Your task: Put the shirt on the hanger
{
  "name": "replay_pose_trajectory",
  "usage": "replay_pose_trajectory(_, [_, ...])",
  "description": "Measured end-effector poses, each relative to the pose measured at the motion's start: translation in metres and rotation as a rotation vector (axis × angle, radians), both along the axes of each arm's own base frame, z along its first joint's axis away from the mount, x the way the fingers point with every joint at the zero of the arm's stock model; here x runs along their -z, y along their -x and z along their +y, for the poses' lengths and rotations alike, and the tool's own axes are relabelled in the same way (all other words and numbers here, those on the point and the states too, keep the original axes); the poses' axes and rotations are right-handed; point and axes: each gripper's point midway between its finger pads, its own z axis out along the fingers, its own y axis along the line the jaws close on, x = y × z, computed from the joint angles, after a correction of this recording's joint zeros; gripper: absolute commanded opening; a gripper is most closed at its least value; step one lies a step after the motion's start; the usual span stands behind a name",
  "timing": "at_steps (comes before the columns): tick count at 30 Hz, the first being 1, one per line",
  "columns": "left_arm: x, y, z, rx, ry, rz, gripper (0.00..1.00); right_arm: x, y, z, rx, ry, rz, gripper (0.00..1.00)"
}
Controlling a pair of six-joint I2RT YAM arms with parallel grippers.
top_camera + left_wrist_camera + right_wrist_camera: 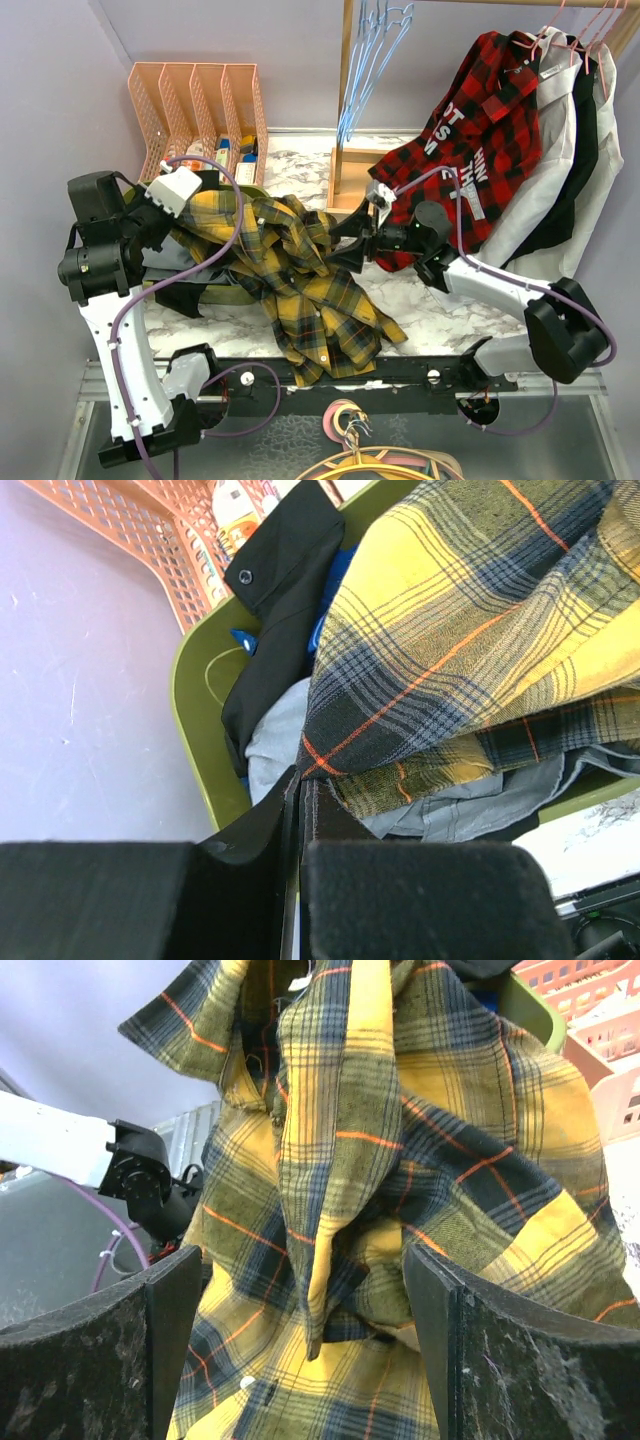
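Note:
The mustard-and-dark plaid shirt [300, 275] lies crumpled across the marble table, draped from the green bin to the front edge. My left gripper [163, 216] is shut on a fold of the shirt [450, 650] over the bin; the cloth edge sits pinched between the fingers [255, 830]. My right gripper [345, 245] is open at the shirt's right side, its fingers [170, 1310] spread around a hanging fold of the shirt [340, 1220] without closing on it. The light-blue hangers [370, 60] hang from the rail at the back, apart from both grippers.
A green bin [195, 710] holds black and grey cloths. An orange file rack [195, 110] stands at the back left. A red-and-black plaid shirt [470, 130] and white and black garments hang on pink hangers at the right. A wooden stand base [350, 180] sits behind the shirt.

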Motion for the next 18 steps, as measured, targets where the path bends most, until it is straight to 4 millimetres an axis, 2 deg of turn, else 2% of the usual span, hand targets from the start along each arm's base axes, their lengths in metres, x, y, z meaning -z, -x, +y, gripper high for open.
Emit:
replay_pose_trajectory(5, [0.002, -0.003, 0.008, -0.047, 0.005, -0.004, 0.00, 0.007, 0.028, -0.001, -0.020, 0.025, 0.002, 0.82])
replay_pose_trajectory(7, [0.001, -0.003, 0.010, -0.059, 0.010, -0.005, 0.00, 0.011, 0.033, 0.001, -0.005, 0.034, -0.007, 0.80])
replay_pose_trajectory(11, [0.001, -0.002, 0.012, -0.074, 0.016, -0.006, 0.00, 0.022, 0.023, 0.005, 0.051, 0.057, -0.005, 0.73])
replay_pose_trajectory(14, [0.000, -0.001, 0.012, -0.083, 0.020, -0.011, 0.00, 0.036, 0.014, 0.010, 0.073, 0.086, 0.018, 0.73])
replay_pose_trajectory(16, [-0.001, 0.001, 0.012, -0.088, 0.023, -0.016, 0.00, 0.046, 0.010, 0.017, 0.073, 0.107, 0.036, 0.71])
replay_pose_trajectory(18, [-0.002, 0.002, 0.012, -0.094, 0.026, -0.022, 0.00, 0.053, 0.009, 0.027, 0.059, 0.124, 0.041, 0.65])
